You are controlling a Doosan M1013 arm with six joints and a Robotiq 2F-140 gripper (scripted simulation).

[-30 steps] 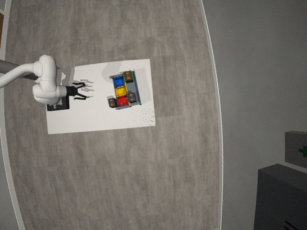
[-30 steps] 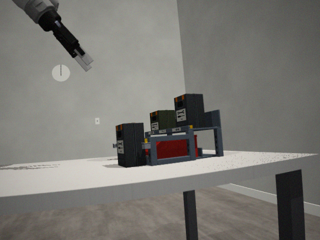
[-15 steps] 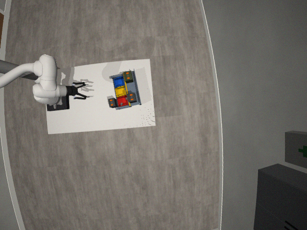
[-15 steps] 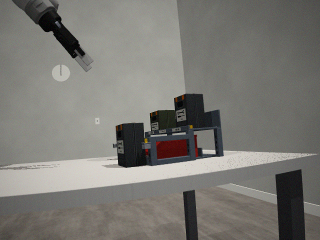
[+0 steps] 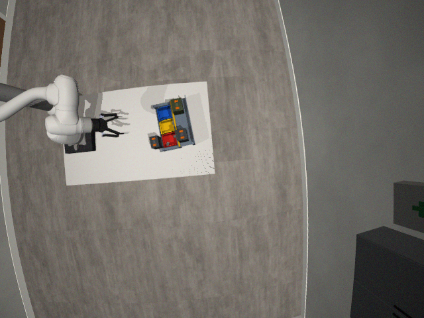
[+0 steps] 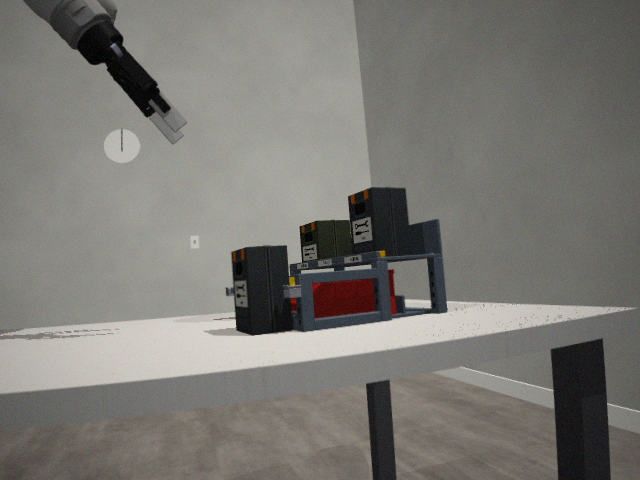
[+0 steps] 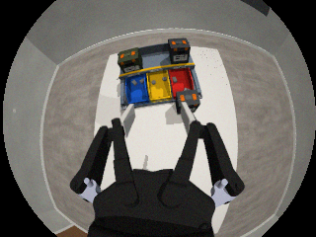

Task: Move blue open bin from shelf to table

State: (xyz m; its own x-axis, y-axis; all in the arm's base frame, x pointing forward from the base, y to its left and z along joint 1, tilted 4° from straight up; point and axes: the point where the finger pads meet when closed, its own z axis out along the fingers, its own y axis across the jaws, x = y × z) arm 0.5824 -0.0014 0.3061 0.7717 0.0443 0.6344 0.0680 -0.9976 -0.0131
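My gripper [image 5: 122,125] hangs wide open and empty, high over the worktop's [image 5: 112,164] base-side edge; the blue bin [image 5: 163,113] sits in the shelf [image 5: 189,123] beside the yellow bin [image 5: 166,126]; I should descend squarely toward its open front.

Blue bin [image 5: 163,112] hidden in exterior view, its parts too small, arm [image 5: 20,99] cropped at frame edge

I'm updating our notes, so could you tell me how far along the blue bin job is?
Nothing is done yet: the blue bin sits on the shelf beside the yellow bin. The gripper hangs open and empty above the table. Reaching, grasping, placing and releasing remain.
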